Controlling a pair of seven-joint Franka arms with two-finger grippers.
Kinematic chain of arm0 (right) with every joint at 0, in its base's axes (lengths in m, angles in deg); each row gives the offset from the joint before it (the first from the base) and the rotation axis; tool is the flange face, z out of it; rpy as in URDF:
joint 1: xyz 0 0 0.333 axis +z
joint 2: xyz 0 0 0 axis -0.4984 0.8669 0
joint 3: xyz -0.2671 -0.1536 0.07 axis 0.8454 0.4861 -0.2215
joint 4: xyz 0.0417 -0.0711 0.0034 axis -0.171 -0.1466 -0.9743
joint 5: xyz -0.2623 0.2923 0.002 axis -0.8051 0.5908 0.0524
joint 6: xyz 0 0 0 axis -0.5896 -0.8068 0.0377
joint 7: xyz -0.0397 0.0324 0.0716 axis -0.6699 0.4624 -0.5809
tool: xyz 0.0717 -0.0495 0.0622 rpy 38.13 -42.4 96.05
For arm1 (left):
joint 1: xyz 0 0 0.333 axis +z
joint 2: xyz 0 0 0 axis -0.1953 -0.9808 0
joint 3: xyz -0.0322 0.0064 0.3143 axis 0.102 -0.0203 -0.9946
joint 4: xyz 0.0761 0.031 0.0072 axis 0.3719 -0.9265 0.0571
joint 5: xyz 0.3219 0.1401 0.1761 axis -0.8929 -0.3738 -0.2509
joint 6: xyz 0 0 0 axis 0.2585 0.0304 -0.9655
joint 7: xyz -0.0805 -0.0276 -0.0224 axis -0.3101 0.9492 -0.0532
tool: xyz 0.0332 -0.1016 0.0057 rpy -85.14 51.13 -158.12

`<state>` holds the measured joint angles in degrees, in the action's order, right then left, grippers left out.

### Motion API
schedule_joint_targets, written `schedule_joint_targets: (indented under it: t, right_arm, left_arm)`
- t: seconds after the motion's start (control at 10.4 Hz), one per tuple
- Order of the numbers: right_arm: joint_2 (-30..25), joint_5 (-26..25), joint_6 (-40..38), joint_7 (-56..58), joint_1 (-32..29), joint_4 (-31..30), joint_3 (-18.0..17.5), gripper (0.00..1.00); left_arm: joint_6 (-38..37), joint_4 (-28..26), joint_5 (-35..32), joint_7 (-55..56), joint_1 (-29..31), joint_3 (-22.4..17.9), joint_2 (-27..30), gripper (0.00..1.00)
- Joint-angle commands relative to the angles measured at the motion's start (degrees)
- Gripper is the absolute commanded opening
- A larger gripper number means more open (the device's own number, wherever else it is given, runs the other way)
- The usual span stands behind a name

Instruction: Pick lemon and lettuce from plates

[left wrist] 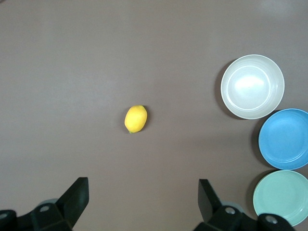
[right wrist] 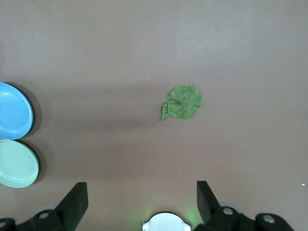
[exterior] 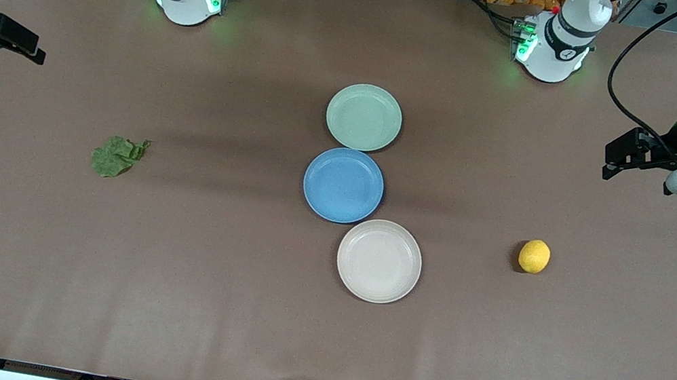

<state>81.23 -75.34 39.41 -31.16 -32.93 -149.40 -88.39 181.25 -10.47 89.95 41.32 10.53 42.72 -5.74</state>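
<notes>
Front view has the brown table [exterior: 189,302] taking up nearly everything, and both arms are high at the ends, the left one still, the right one moving slowly. Left gripper [left wrist: 143,199] hangs over the left arm's end of the table with its fingers spread wide, nothing between them; right gripper [right wrist: 142,202] does the same over the right arm's end, also wide apart and holding nothing. Three dishes sit in a touching row mid-table: pale green plate [exterior: 364,116] farthest from the front camera, blue plate [exterior: 343,185] in the middle, beige plate [exterior: 379,261] nearest. All three look bare. Lettuce [exterior: 117,156] lies flat on the table well apart from the plates, toward the right arm's end. Lemon [exterior: 534,256] sits on the table toward the left arm's end, also well clear of the plates.
</notes>
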Motion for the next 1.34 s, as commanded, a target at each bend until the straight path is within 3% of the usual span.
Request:
schedule_joint_targets:
  t: [0.0, 1.25]
  right_arm:
    - [1.51, 1.04, -1.05, 0.18, -1.37, 2.87, -0.36, 1.0]
    - [1.51, 1.39, -1.4, 0.27, -1.63, 2.43, -0.27, 1.0]
  left_arm:
    - [-0.04, 0.82, 1.24, 0.13, 0.2, 0.13, -0.23, 1.0]
    - [-0.04, 1.0, 1.42, 0.48, 0.55, -0.31, -1.37, 1.0]
